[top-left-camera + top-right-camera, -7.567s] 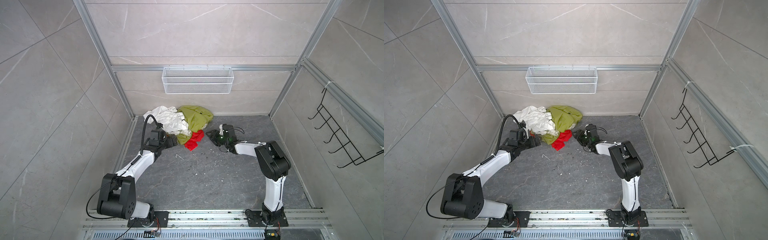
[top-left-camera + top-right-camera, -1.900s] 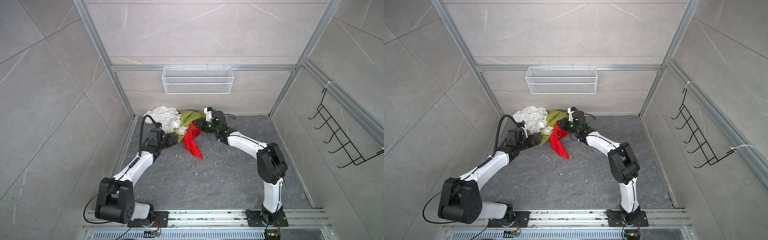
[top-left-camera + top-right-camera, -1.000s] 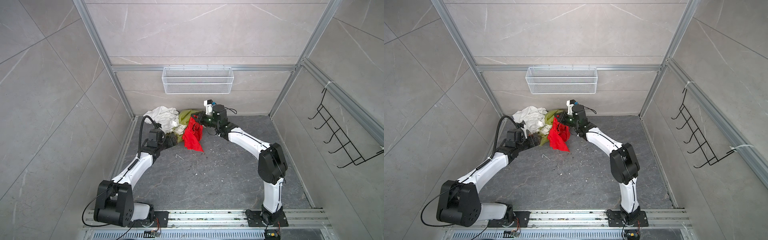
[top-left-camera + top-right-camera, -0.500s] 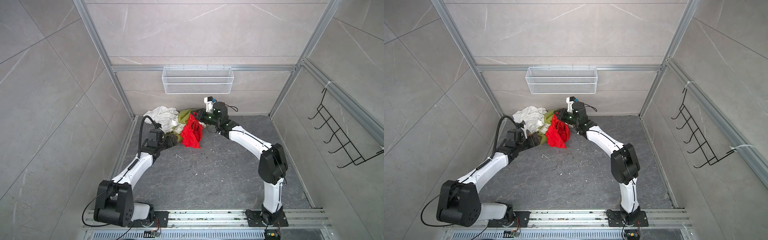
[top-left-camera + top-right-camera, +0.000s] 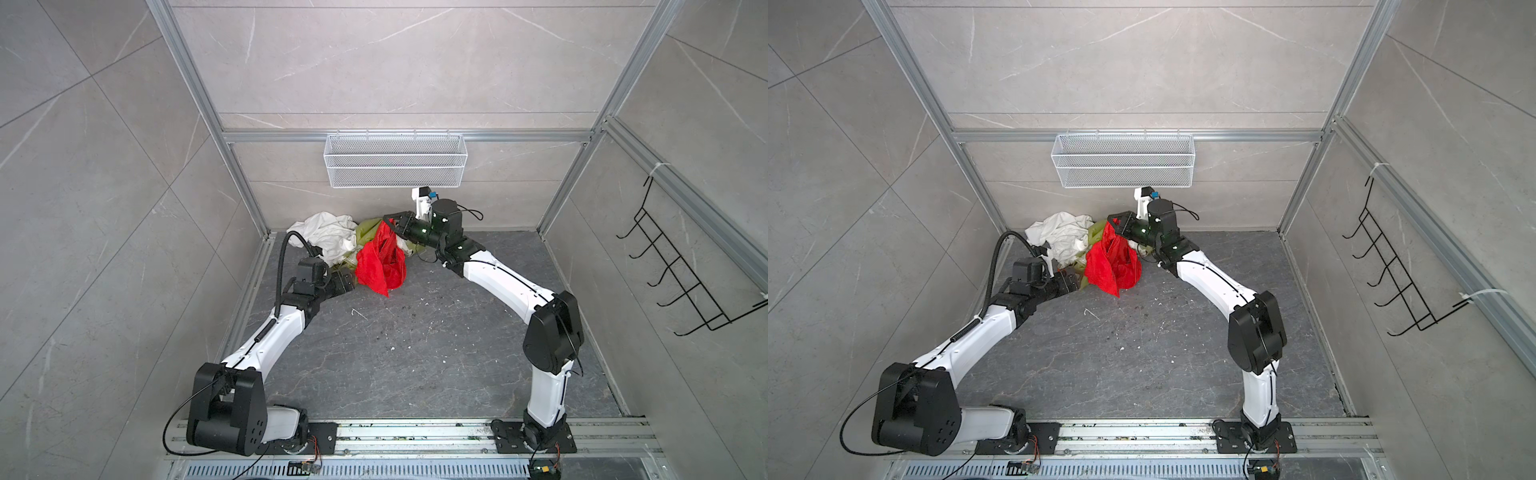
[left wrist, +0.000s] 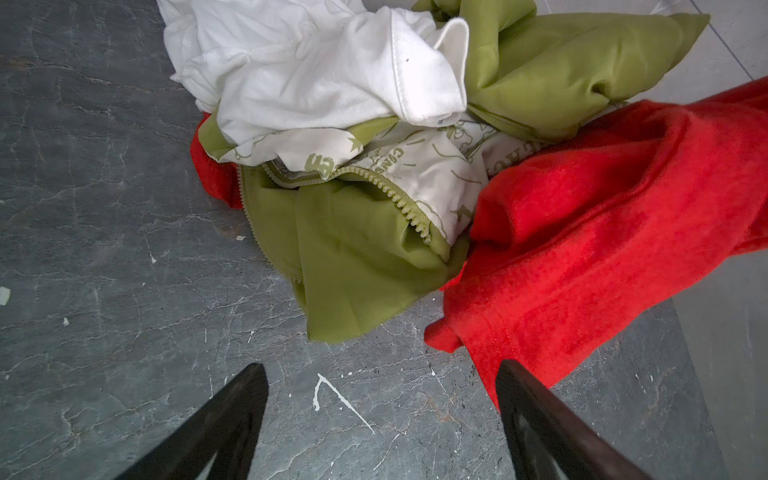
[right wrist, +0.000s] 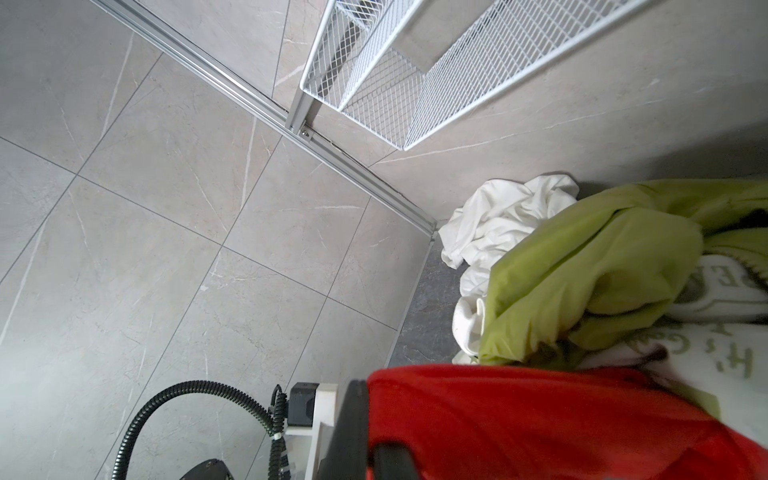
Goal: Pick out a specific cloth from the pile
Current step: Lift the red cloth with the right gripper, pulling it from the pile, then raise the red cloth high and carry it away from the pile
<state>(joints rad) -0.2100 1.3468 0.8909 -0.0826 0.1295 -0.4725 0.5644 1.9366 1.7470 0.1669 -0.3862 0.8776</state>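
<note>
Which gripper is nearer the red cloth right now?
Right. The right gripper is shut on the red cloth, lifting one end over the pile. The left gripper sits open, low beside the cloth's hanging lower edge, not gripping it.

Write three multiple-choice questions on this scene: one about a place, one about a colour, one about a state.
1. Where does the wire basket hang? A) on the back wall B) on the floor C) on the left wall
2. Which colour has the cloth in the right claw? A) white B) olive-green C) red
3. In which state is the left claw? A) shut on fabric B) open and empty C) out of view
Answers: 1 A, it is fixed high on that wall; 2 C, bright red fabric hangs from the shut claw; 3 B, its fingers stand apart with nothing between them.
</note>
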